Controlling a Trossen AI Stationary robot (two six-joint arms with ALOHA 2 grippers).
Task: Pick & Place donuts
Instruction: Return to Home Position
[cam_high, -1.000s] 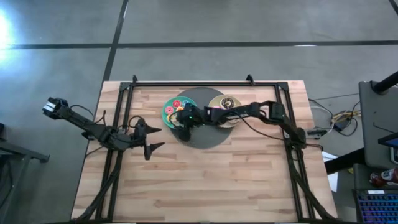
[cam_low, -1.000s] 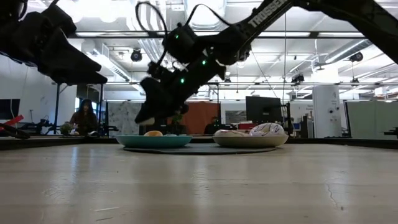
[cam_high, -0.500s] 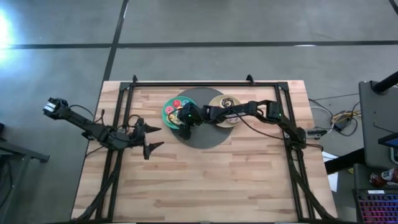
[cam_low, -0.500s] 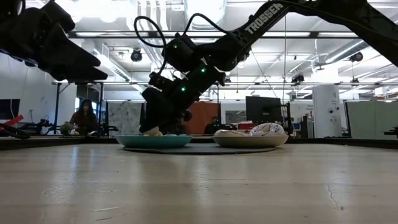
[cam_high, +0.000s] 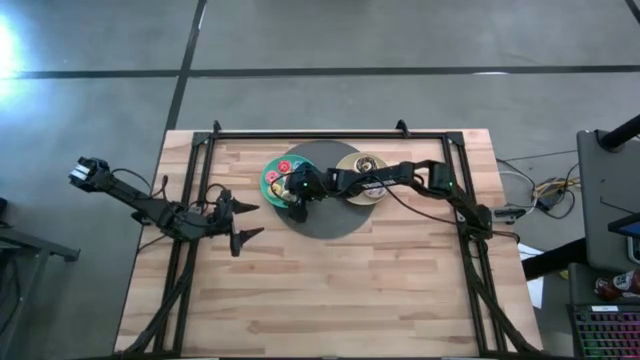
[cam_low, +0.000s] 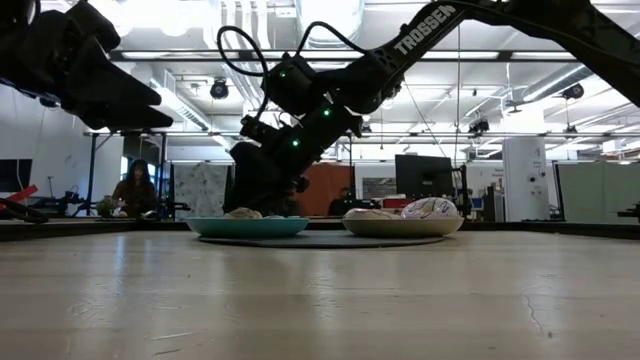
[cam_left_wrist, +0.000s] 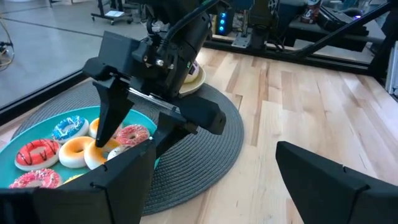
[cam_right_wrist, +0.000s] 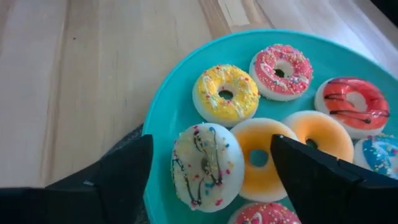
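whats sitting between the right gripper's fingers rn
In the right wrist view, the white sprinkled donut and part of an orange donut lie on the teal plate, between the fingers of the open right gripper.

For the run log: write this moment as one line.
right pincer open over teal plate | white donut lying on it | left pincer open, idle table-left

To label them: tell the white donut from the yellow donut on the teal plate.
The white donut has dark drizzle and coloured sprinkles; the yellow donut has white drizzle and sprinkles. The white one lies between the right gripper's open fingers; the yellow lies beyond them. Both are rings on the teal plate.
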